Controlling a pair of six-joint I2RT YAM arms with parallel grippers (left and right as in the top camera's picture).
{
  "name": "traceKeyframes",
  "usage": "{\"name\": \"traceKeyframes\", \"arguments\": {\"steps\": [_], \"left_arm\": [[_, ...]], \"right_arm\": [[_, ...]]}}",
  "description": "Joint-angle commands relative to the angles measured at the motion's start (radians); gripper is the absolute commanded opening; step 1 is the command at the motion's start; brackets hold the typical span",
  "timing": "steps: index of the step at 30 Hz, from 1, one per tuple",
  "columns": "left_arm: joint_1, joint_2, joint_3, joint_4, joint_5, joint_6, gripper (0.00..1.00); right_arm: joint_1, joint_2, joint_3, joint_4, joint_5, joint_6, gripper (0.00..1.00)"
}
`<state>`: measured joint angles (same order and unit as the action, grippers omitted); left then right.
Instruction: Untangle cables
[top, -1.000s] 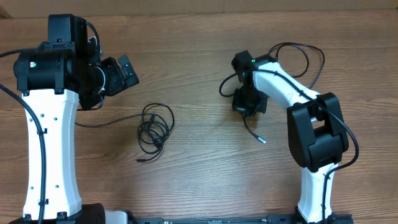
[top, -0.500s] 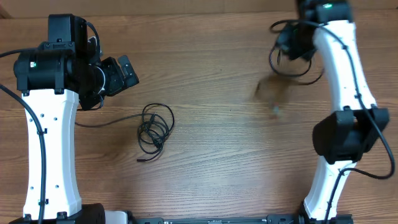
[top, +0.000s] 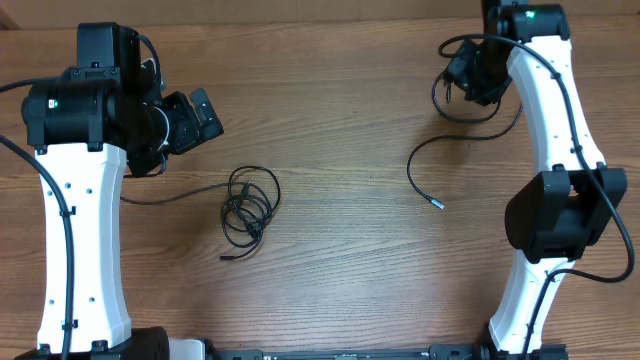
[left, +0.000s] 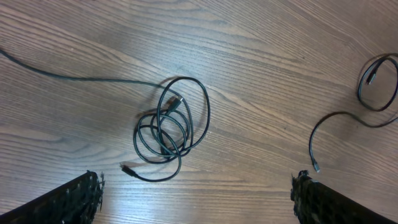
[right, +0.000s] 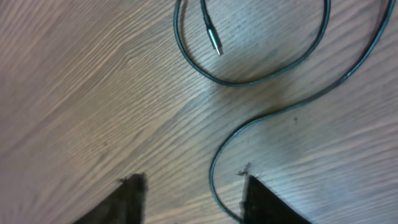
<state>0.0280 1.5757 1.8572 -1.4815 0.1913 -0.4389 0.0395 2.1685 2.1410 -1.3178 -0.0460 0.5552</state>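
Note:
Two black cables (top: 243, 207) lie in a tangled coil left of the table's middle, and a strand trails left from it. The left wrist view shows the same coil (left: 163, 134). A third cable (top: 410, 170) lies apart at the right, looped at the back, its plug tip pointing toward the front. My left gripper (top: 190, 115) hangs open above the table, left of the coil, its fingers (left: 68, 199) spread wide over bare wood. My right gripper (top: 472, 82) is open over the separate cable (right: 249, 121), which runs along the table between its fingers (right: 267, 202), close to the right one.
The brown wooden table (top: 340, 280) has bare wood between the coil and the separate cable. The white left arm (top: 85, 240) stands along the left edge and the white right arm (top: 560, 130) along the right. The arms' own thicker cords run along them.
My right arm swung from the table's middle to the far back right, carrying the cable with it. Its jaws then opened, and the cable now lies on the table. The left arm stayed still.

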Motion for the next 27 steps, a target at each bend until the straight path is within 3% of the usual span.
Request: {"name": "traceKeyframes", "arguments": {"steps": [1, 13, 16, 23, 27], "left_arm": [[-0.003, 0.008, -0.003, 0.001, 0.008, -0.011, 1.0], [-0.003, 0.008, -0.003, 0.0, 0.008, -0.011, 1.0], [-0.003, 0.008, -0.003, 0.0, 0.008, -0.011, 1.0], [-0.003, 0.008, -0.003, 0.0, 0.008, -0.011, 1.0], [-0.003, 0.008, -0.003, 0.0, 0.008, -0.011, 1.0]], "right_arm": [[-0.002, -0.013, -0.062, 0.061, 0.069, -0.011, 0.66], [0.001, -0.013, -0.359, 0.474, 0.068, -0.311, 0.97], [0.0, -0.013, -0.399, 0.552, 0.068, -0.33, 1.0], [0.001, -0.008, -0.439, 0.687, 0.067, -0.352, 0.83], [0.001, 0.011, -0.439, 0.705, 0.043, -0.386, 0.82]]}}
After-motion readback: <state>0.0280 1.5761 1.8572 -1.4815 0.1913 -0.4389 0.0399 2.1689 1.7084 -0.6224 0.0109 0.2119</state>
